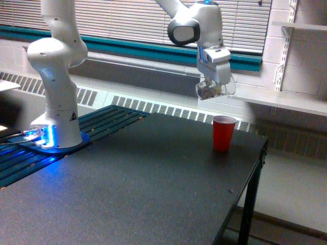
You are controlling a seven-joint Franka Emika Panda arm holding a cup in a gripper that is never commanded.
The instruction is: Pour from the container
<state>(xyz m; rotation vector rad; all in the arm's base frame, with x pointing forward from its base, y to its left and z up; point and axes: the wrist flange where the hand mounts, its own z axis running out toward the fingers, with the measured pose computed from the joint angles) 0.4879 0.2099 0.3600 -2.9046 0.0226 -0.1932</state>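
My gripper (213, 84) hangs from the white arm above the table's far right part and is shut on the container (209, 91), a small clear plastic cup with brownish bits showing through its wall. The cup is held in the air, a little tilted, up and to the exterior view's left of the red cup (223, 132). That opaque red cup stands upright on the black table (127, 189) near its far right corner. My fingers are largely hidden behind the clear cup.
The arm's white base (56, 102) stands at the exterior view's left on a blue-lit mount. The table's right edge (250, 178) drops off just beyond the red cup. A white shelf (286, 102) and wall brackets lie behind at the right.
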